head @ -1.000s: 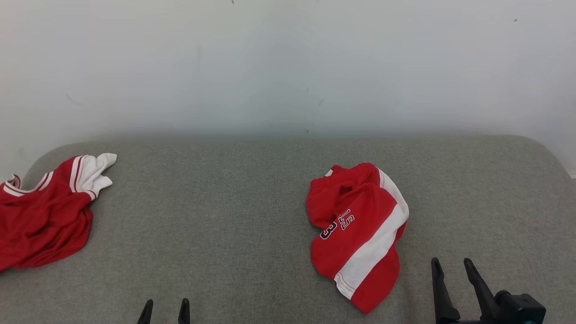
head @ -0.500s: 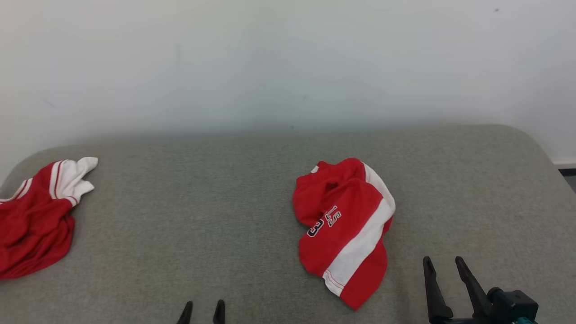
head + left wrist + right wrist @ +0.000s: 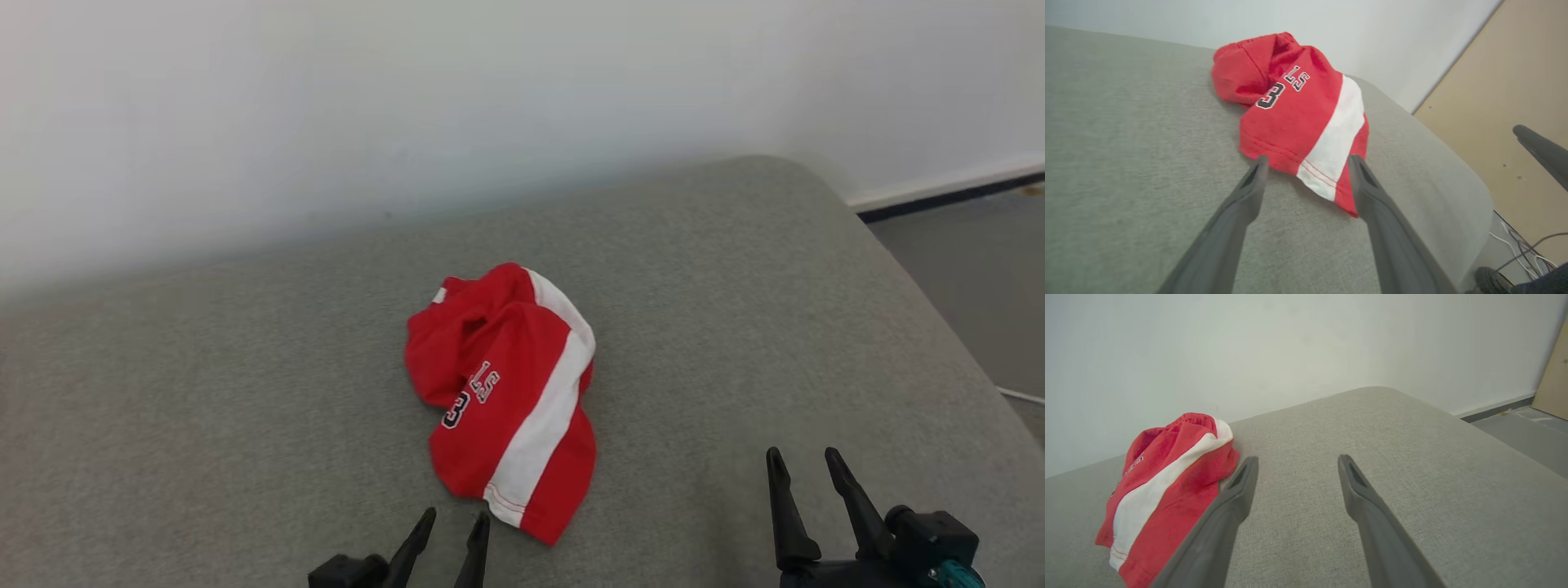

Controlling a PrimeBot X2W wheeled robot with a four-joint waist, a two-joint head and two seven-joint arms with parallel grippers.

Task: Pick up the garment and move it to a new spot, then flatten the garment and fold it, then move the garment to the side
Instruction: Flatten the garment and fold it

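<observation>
From the head view I count one garment, a red piece with a white stripe and the marks "LS" and "3", lying crumpled near the middle of the grey fabric-covered table, and two claws. My left claw sits low at the bottom edge, fingers spread and tilted up toward the garment's near hem, holding nothing. My right claw is at the lower right, well apart from the cloth, fingers spread and empty too. The table's back edge runs along the white wall and its rounded right corner drops to the grey floor. There is wide bare fabric to the left of the garment and a narrower strip to its right. In the left wrist view, the one garment fills the middle, and the left claw has its two tips straddling the near hem at the white stripe, just beside it. I cannot tell whether they touch. One dark finger of the other arm pokes in at the right, before a beige panel, with cables below the table's edge. In the right wrist view, the garment lies just left of the right claw, whose spread fingers point over bare table toward the rounded far corner.
</observation>
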